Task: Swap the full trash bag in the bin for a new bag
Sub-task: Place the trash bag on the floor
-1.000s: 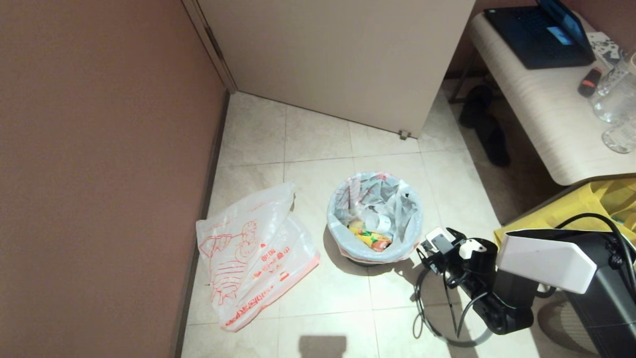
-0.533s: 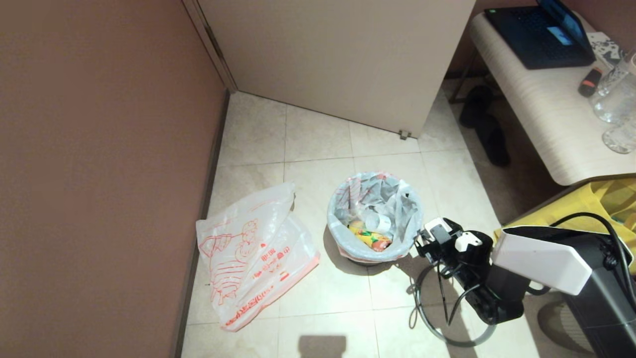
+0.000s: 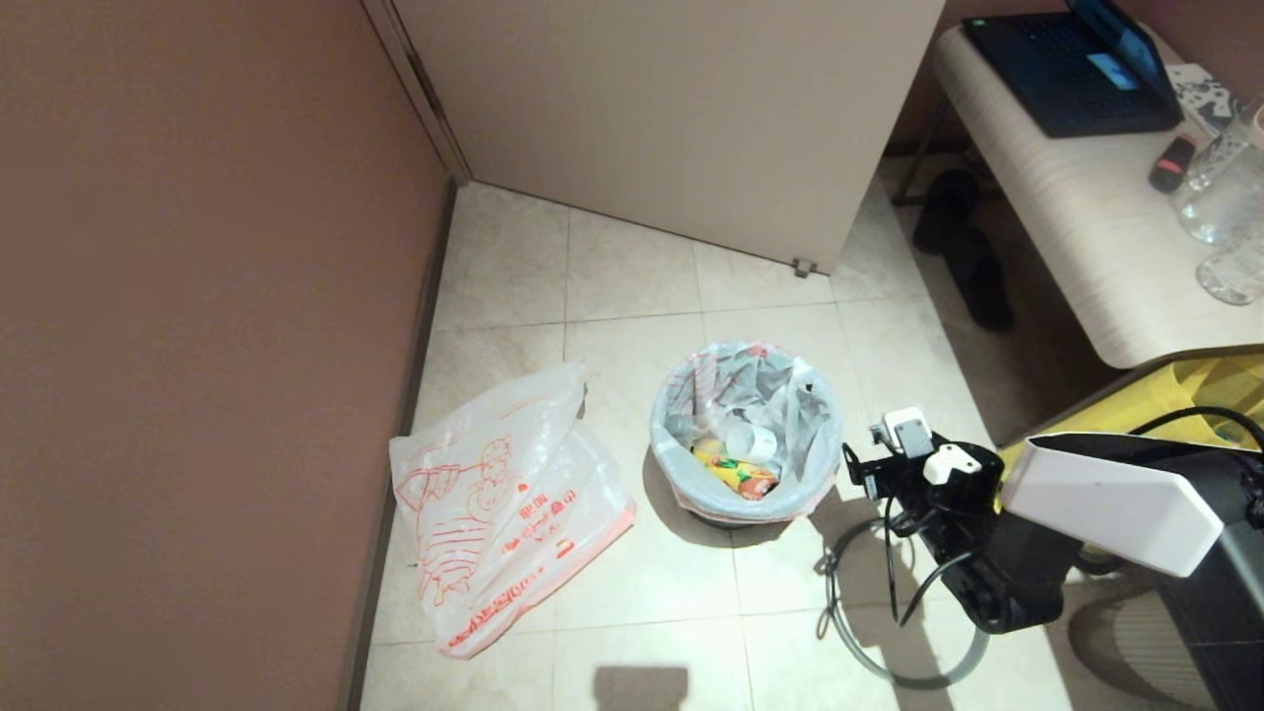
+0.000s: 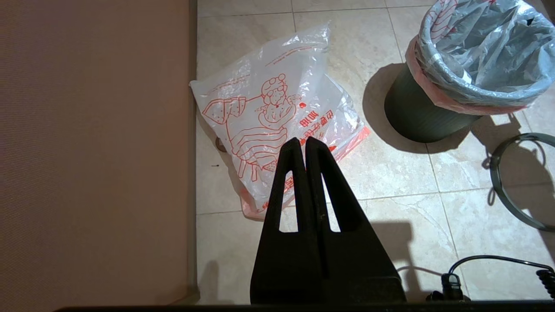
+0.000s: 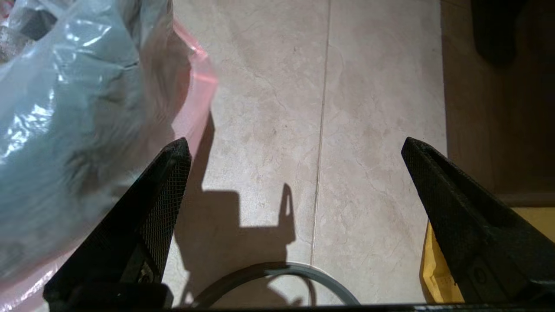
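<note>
The black bin [image 3: 706,513] stands on the tiled floor, lined by the full trash bag [image 3: 760,395]; a yellow-orange packet and a white cup show inside. The bag's pink band is folded over the rim. The grey hoop [image 3: 904,681] lies on the floor to the right of the bin, under my right arm. My right gripper [image 3: 874,474] hangs open just right of the bin; in the right wrist view one of its fingers [image 5: 169,182] is beside the bag's outer fold [image 5: 86,108]. The new bag [image 3: 504,504] lies flat left of the bin. My left gripper [image 4: 305,143] is shut and empty above it.
A brown wall [image 3: 197,346] runs along the left and a beige door [image 3: 671,118] closes the back. A low table [image 3: 1066,217] at right carries a laptop and glasses. A yellow tote [image 3: 1185,405] sits under it, and dark slippers [image 3: 973,257] lie beyond.
My right arm has moved away from me and a little rightward along the bin's right side, its wrist turning. The bags, bin and hoop have not moved.
</note>
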Robot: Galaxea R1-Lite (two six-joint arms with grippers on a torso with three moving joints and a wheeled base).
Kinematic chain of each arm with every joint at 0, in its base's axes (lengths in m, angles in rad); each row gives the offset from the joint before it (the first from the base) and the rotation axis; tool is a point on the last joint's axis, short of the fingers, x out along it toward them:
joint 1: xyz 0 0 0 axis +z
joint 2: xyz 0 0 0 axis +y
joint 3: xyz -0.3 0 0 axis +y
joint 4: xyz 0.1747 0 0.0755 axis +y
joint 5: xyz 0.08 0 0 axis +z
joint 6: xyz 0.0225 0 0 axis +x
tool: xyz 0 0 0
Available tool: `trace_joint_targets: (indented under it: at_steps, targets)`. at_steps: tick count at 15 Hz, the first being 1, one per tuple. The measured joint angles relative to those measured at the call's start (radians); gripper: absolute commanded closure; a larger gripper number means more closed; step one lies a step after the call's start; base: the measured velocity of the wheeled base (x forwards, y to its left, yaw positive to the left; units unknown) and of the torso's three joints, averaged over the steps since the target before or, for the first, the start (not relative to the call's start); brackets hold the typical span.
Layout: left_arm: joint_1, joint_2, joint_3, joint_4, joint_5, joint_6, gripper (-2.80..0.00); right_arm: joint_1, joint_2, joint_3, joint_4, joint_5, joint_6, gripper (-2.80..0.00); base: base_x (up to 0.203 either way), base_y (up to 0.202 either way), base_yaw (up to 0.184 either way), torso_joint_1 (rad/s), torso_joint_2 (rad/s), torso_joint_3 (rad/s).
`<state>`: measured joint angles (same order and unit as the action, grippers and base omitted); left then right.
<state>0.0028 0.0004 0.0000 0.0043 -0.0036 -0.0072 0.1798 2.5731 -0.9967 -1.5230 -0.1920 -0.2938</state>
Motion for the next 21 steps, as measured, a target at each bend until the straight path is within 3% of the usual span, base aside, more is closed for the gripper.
trace_joint_targets:
  at_steps: [7,12,15,18,21]
  targets:
    - [0.000,0.000,0.000,0.000,0.000,0.000,0.00,0.006,0.017,0.124,0.000,0.025,-0.003,-2.80,0.000,0.000,0.000,0.000,0.00,0.000]
    - [0.000,0.000,0.000,0.000,0.000,0.000,0.00,0.045,0.065,0.138,0.000,0.041,-0.029,-2.80,0.000,0.000,0.000,0.000,0.00,0.000]
    - [0.000,0.000,0.000,0.000,0.000,0.000,0.00,0.091,0.093,0.074,0.000,0.037,-0.034,-2.80,0.000,0.000,0.000,0.000,0.00,0.000]
    - [0.000,0.000,0.000,0.000,0.000,0.000,0.00,0.093,0.119,-0.063,0.001,-0.003,-0.048,-2.80,0.000,0.000,0.000,0.000,0.00,0.000]
    - [0.000,0.000,0.000,0.000,0.000,0.000,0.00,0.073,0.107,-0.105,0.001,-0.020,-0.048,-2.80,0.000,0.000,0.000,0.000,0.00,0.000]
